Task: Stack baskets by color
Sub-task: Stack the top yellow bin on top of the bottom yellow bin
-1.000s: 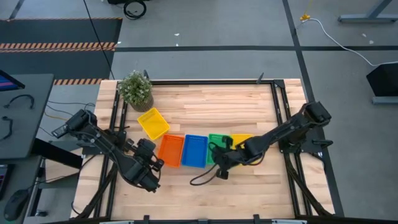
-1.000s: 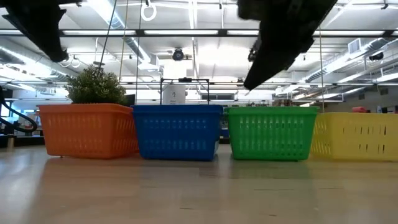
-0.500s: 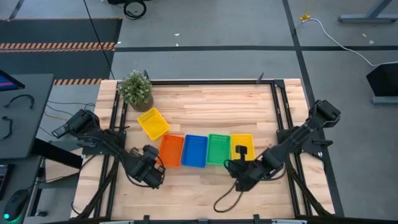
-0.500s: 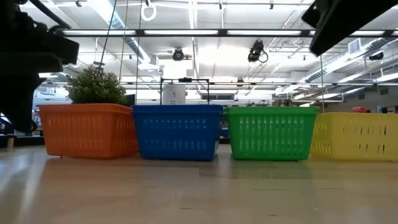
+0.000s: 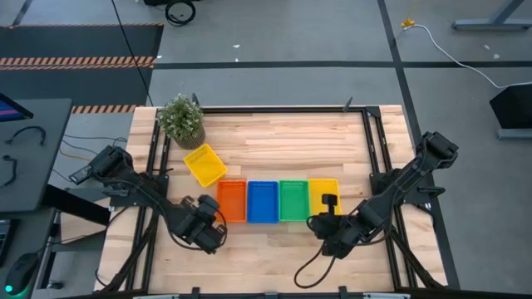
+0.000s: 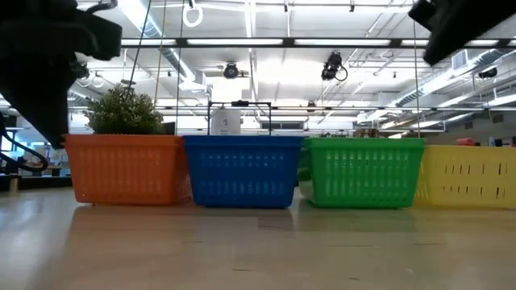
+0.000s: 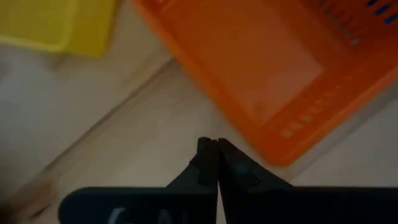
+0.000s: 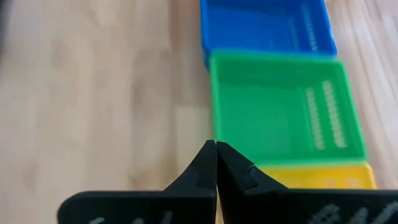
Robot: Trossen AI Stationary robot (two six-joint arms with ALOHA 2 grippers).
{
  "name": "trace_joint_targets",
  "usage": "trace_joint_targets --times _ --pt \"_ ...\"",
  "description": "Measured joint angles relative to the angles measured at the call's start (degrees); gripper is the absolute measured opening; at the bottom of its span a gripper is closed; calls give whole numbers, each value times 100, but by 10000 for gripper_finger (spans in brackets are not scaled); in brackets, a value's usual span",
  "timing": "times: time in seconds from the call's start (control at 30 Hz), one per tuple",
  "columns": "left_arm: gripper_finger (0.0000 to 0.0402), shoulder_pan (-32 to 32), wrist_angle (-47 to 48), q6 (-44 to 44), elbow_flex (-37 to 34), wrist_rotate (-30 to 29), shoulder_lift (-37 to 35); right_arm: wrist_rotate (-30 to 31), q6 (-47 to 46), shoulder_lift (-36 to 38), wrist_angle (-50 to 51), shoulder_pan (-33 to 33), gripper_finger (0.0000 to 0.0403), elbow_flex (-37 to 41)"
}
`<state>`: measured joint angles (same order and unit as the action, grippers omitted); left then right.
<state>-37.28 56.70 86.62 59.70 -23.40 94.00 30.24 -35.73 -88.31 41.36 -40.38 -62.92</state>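
An orange basket [image 5: 232, 202], a blue basket [image 5: 263, 202], a green basket [image 5: 293, 200] and a yellow basket [image 5: 324, 193] stand side by side in a row on their bottoms near the table's middle. A second yellow basket [image 5: 204, 164] sits askew behind the row's left end. My left gripper [image 7: 212, 146] is shut, pointing down beside the orange basket's near left corner [image 7: 280, 158]. My right gripper [image 8: 216, 148] is shut, hovering over the table by the near edges of the green basket [image 8: 273, 112] and yellow basket [image 8: 323, 176]. My left gripper stands close against the orange basket's near left corner [image 7: 273, 160], its shut fingers pointing steeply down. A strip of bare table shows between the fingertips and the basket wall. Whether any part of the gripper touches the basket, I cannot tell.
A potted plant [image 5: 181, 120] stands at the table's far left corner. Black frame rails [image 5: 274, 109] run along the table's far, left and right edges. Bare wood [image 5: 283, 149] lies behind the row, and a narrower strip in front of it.
My right gripper has swung from above the green basket toward the table's right and near edge, uncovering the yellow basket. My left gripper has come down and tipped steeper beside the orange basket. The row of baskets has slid a little toward the table's right.
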Motion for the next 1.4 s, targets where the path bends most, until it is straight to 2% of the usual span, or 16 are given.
trace_joint_targets --times 0.13,0.27,0.4,0.53,0.63,0.73,1.0,1.1,1.23,1.4 --pt "6 -105 1283 405 448 127 0 61 -119 23 201 -73 2 436" --pt "7 -235 2489 900 1011 -100 0 157 -568 216 -104 -183 2 964" --pt "4 -131 3225 1017 1300 -723 -2 1001 -710 573 -966 -512 2 1513" --pt "15 333 3323 437 1298 -985 -2 1477 -329 1050 -2197 -760 2 2092" --pt "49 788 3224 -347 1298 -1131 -2 1468 -162 1353 -2919 -848 2 2374" --pt "93 1270 3221 -1106 1298 -1013 -2 1476 128 1571 -3393 -949 2 2482" --pt "200 2125 3084 -3453 1282 -246 -95 1518 1024 1660 -4039 -1179 7 2479" --pt "214 2280 2601 -4160 940 139 -439 1534 1016 1569 -4037 -1180 7 2479" --pt "215 2464 1712 -4679 -39 498 -1173 1540 1001 1356 -4061 -1180 7 2479" --pt "211 2458 -359 -5624 -1242 483 -1930 1576 1013 1116 -4118 -1158 8 2479"
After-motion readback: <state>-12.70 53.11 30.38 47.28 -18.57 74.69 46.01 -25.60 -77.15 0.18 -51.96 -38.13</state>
